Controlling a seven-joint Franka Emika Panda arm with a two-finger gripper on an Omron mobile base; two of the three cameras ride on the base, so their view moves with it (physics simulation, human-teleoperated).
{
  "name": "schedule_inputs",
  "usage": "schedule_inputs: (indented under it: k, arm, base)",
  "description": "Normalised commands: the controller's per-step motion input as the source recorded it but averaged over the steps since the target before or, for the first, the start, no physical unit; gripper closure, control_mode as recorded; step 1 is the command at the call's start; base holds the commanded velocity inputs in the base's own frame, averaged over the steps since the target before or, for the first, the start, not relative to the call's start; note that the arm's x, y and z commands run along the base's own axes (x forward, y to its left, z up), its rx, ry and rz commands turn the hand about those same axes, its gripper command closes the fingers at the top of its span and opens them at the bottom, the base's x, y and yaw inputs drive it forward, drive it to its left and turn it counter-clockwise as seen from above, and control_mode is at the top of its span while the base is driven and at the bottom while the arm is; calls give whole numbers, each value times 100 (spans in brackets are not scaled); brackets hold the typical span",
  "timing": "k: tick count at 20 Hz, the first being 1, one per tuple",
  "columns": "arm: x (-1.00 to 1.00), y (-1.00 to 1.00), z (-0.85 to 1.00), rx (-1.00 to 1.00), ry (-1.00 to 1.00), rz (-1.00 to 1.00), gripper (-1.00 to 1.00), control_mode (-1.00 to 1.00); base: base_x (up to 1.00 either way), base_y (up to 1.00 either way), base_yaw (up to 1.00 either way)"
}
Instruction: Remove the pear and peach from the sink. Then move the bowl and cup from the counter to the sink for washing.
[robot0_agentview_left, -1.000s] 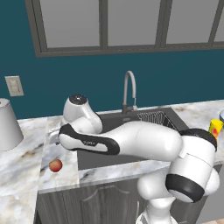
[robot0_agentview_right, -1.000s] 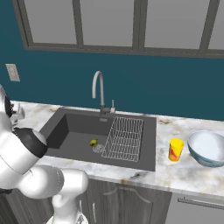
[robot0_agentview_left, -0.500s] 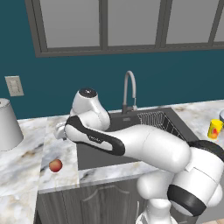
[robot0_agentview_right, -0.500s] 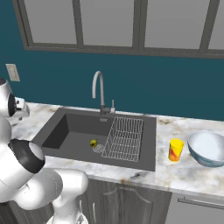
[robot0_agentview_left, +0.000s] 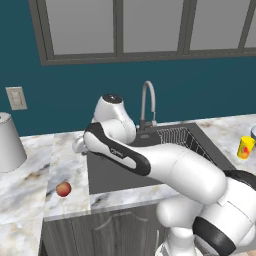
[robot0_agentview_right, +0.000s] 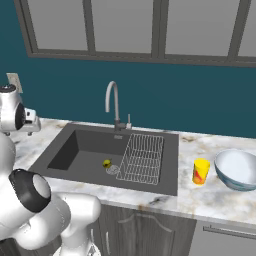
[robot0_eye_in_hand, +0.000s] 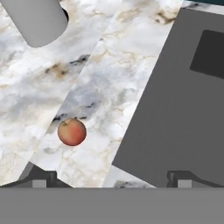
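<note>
Hovering above the counter (robot0_eye_in_hand: 109, 92) at the sink's left edge, the gripper (robot0_eye_in_hand: 109, 177) is presenting its jaws released and spread wide, with nothing between them. In the hand view, 2 dark finger tips (robot0_eye_in_hand: 41, 178) are showing at the bottom, 1 over marble and 1 over the dark basin wall of the sink (robot0_eye_in_hand: 175, 109).

The peach (robot0_eye_in_hand: 71, 131) is lying on the marble just ahead of the jaws, offset toward the finger that is over the counter. It is resting clear of the sink, so that half of the removal is judged complete. A grey-white upturned vessel (robot0_eye_in_hand: 37, 19) is standing farther ahead on the same side, well apart from the peach.

The pear (robot0_agentview_right: 106, 163) is sitting on the basin floor beside the round drain, close to the wire rack (robot0_agentview_right: 142, 158). Relative to the jaws it is lying across the basin and lower down, on the side away from the peach. The coming move is judged to turn on this: the hand is needing to swing over the sink and descend. The pear is near-round, so its long axis is not discernible at this size.

The cup (robot0_agentview_right: 201, 171) and bowl (robot0_agentview_right: 237, 169) are standing on the counter beyond the sink, farthest from the jaws, near each other.
</note>
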Motion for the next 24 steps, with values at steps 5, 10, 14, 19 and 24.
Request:
schedule_inputs:
  k: [5, 10, 14, 19, 24]
  arm:
    - [-4, -30, 5, 0, 3, -7, -100, -100]
    - [-7, -33, 2, -1, 0, -10, -100, -100]
    - [-1, -30, 3, -1, 0, -11, -100, -100]
    - [0, -33, 4, 0, 0, -11, -100, -100]
    - [0, -33, 2, -1, 0, -10, -100, -100]
  base:
    - [0, 0, 0]
    - [0, 0, 0]
    - [0, 0, 0]
    - [0, 0, 0]
    - [0, 0, 0]
